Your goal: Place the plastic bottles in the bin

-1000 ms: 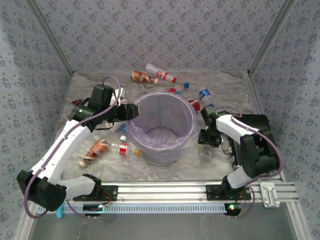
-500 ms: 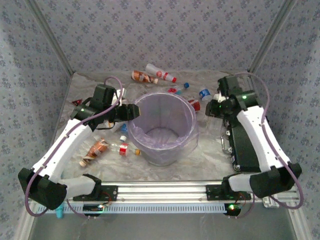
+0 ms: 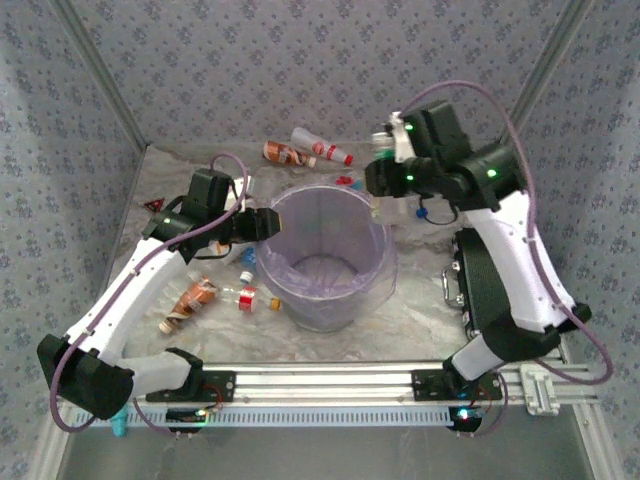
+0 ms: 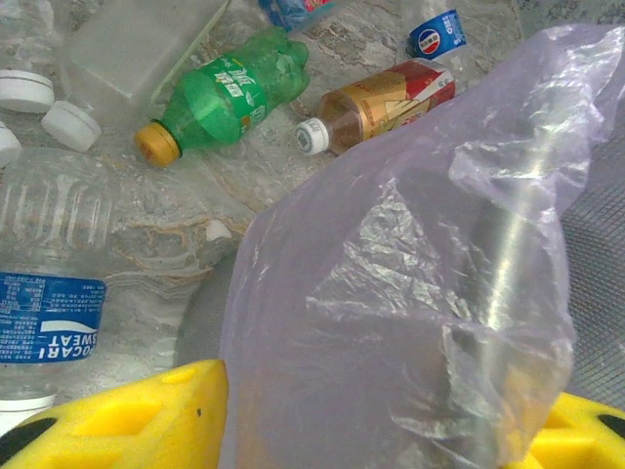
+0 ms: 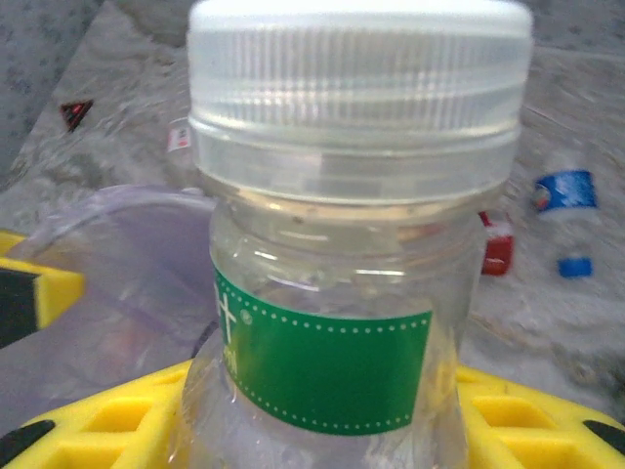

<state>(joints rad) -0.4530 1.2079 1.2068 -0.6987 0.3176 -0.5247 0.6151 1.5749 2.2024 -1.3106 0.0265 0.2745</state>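
Spotted a brown plastic bottle (image 3: 195, 298) lying on the table (image 3: 420, 310) just left of the big round lavender-bagged bin (image 3: 325, 300). Got the left gripper (image 3: 263, 222) straddling the bin's left rim, bag between its yellow fingers (image 4: 127, 420), can't tell if pinching. Further back, got the right gripper (image 3: 383, 182) clamped on a clear green-labelled white-capped bottle (image 5: 332, 371), up by the far right rim. Past that, two more bottles (image 3: 320, 147) lying by the far edge.

White capitals reading "OCARI SWEAT", the first letter cut off, stand on the blue label of a clear bottle (image 4: 49, 322) lying on the counter (image 4: 273, 171). A second bottle (image 4: 437, 32) shows a Pepsi-style roundel. The white-capped bottle (image 5: 332, 322) has a green label bearing a white cross-like mark, no legible words.
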